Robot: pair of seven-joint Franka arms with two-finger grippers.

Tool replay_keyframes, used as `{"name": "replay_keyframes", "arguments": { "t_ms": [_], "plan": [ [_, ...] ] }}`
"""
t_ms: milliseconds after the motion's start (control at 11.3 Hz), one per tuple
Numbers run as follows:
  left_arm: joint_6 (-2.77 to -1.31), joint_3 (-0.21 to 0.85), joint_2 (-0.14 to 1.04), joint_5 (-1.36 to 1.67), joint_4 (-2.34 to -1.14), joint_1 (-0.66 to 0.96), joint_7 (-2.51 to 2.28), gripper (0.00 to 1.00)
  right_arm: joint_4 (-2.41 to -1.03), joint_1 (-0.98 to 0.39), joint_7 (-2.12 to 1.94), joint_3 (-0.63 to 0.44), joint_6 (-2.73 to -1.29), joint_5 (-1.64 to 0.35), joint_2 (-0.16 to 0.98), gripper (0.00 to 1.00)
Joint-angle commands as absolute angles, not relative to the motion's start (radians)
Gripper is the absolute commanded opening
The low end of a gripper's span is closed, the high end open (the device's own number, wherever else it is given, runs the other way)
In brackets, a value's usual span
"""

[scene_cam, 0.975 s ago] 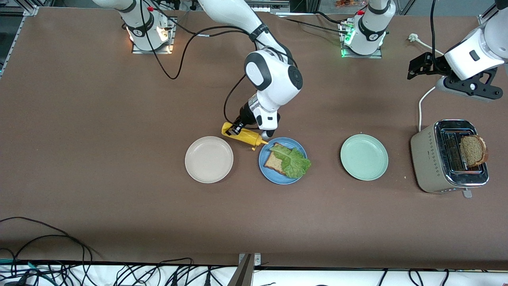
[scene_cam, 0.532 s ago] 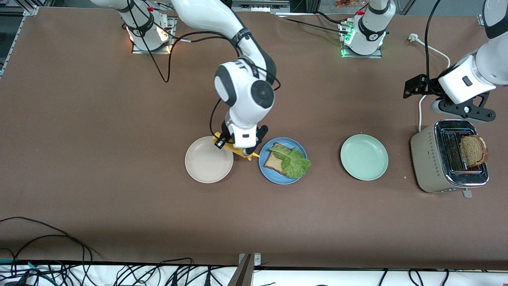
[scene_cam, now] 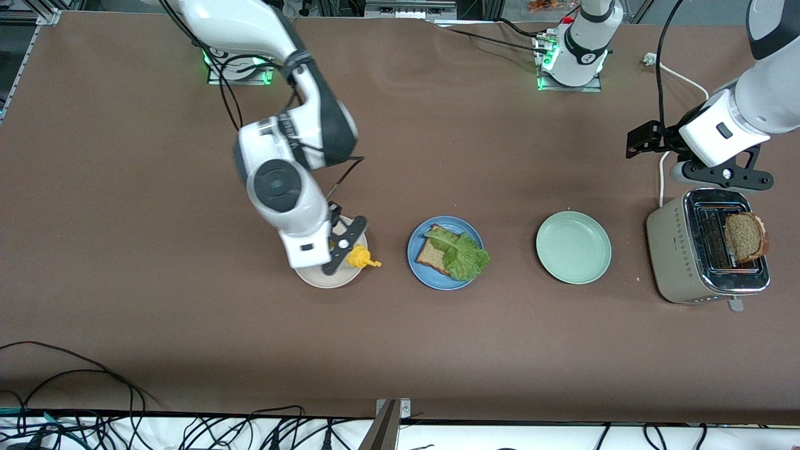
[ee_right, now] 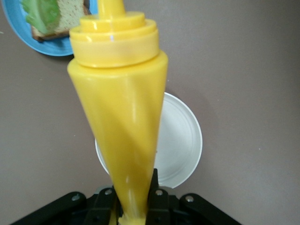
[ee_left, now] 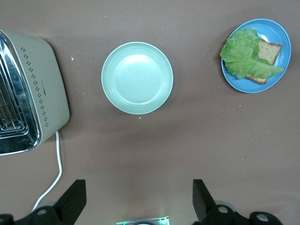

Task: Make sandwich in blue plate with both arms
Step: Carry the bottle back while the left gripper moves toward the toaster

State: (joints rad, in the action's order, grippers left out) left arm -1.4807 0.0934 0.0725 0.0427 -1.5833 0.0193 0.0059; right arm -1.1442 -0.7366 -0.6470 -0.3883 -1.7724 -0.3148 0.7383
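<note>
A big brown table (scene_cam: 156, 187) fills the room, with black cables along its near edge.

The right arm (scene_cam: 281, 175) bends down from its base and hangs over the beige-white plate (scene_cam: 319, 278). Its right gripper (scene_cam: 347, 247) has its fingers squeezed tight on a yellow squeeze bottle (scene_cam: 361, 257). The bottle is up in the air over the plate's edge, and its tip points toward the blue plate (scene_cam: 417, 247).

The blue plate sits in the middle of the table, between the beige-white plate and the mint-green plate (scene_cam: 573, 247). On it lies one bread slice (scene_cam: 432, 257) with a green lettuce leaf (scene_cam: 462, 253) on top. There is no top slice on it yet.

The left arm (scene_cam: 744, 119) reaches down at its own end of the table. Its left gripper (scene_cam: 719, 178) hangs high above the table near the toaster (scene_cam: 675, 250), and its fingers are spread wide and hold nothing. A second bread slice (scene_cam: 745, 237) sticks up out of the toaster slot. A white cord (scene_cam: 664, 165) runs from the toaster across the table.
</note>
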Motion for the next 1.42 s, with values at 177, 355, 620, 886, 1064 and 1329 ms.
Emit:
{"name": "replay_keyframes", "arguments": {
  "t_ms": [177,355,620,886,1064,1329],
  "plan": [
    [-1.479,0.101,0.08,0.026,-1.557,0.023,-0.037,1.0,-1.219,-0.496,-0.983,-0.27,-1.779,-0.532,0.664,0.0],
    [-1.479,0.103,0.083,0.028,-1.557,0.023,-0.037,1.0,-1.249,-0.408,-1.116,-0.233,-1.778,-0.599,0.661,0.0],
    [-1.493,0.101,0.101,0.028,-1.549,0.023,-0.038,1.0,-1.256,-0.321,-1.242,-0.213,-1.72,-0.666,0.666,0.0],
    [-1.532,0.101,0.12,0.028,-1.549,0.018,-0.038,1.0,-1.259,-0.189,-1.369,-0.112,-1.713,-0.675,0.687,0.0],
    [-1.54,0.097,0.123,0.025,-1.551,0.009,-0.038,1.0,-1.264,-0.109,-1.466,-0.052,-1.704,-0.678,0.715,0.0],
    [-1.534,0.101,0.107,0.018,-1.548,0.009,-0.038,1.0,-1.282,-0.023,-1.679,-0.015,-1.698,-0.764,0.779,0.0]
  ]
}}
